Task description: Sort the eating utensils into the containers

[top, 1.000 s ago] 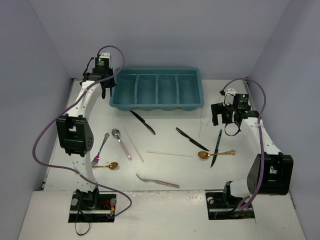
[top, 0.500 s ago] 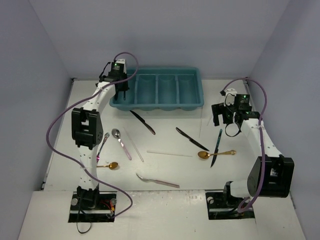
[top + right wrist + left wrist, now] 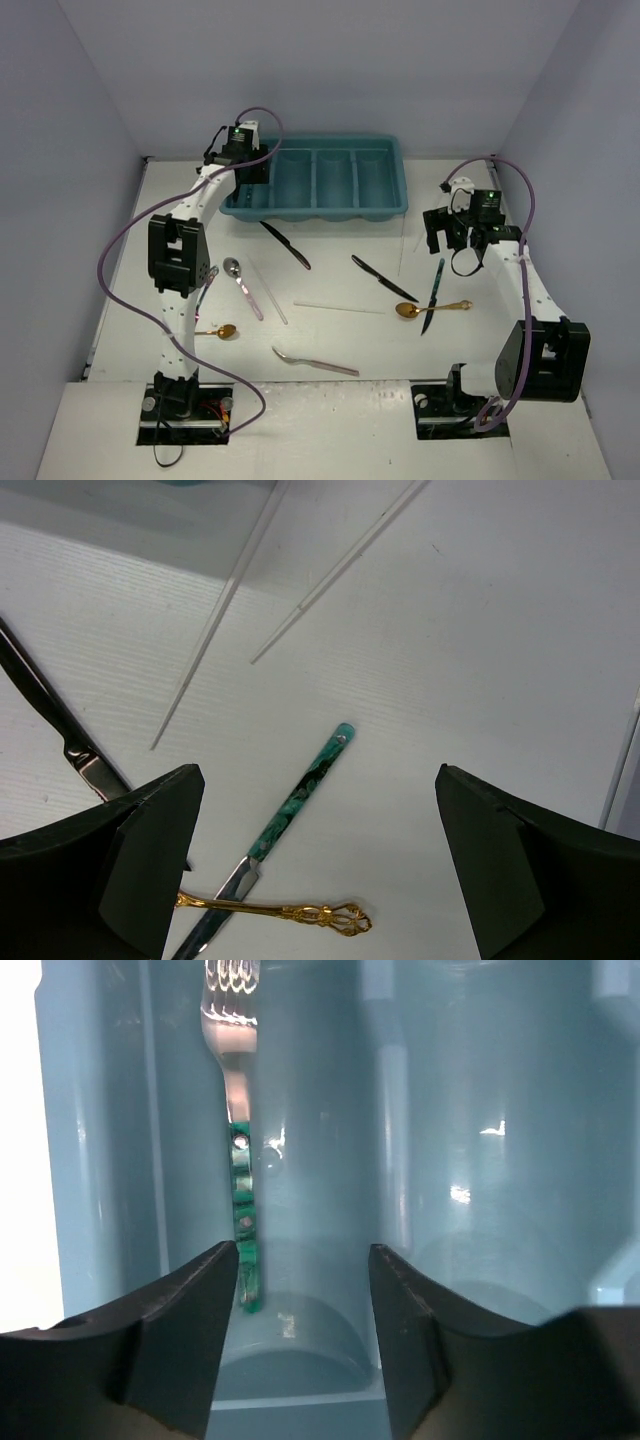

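The teal tray [image 3: 325,212] stands at the back of the table. My left gripper [image 3: 252,170] hangs open and empty over its leftmost compartment [image 3: 480,1210]. In the left wrist view a green-handled fork [image 3: 240,1190] lies in that compartment, its handle end beside my left finger, and the gripper [image 3: 303,1300] does not hold it. My right gripper [image 3: 455,238] is open above the table at the right. In its wrist view [image 3: 318,815] a green-handled knife [image 3: 300,792] lies between the fingers, crossing a gold spoon's handle [image 3: 290,912].
Loose on the table: two black knives [image 3: 285,244] [image 3: 383,278], a silver spoon [image 3: 240,280], two gold spoons [image 3: 220,331], a silver fork [image 3: 315,361] and pale chopsticks [image 3: 340,307] [image 3: 268,292]. More sticks [image 3: 215,620] and a black knife [image 3: 50,715] lie near my right gripper.
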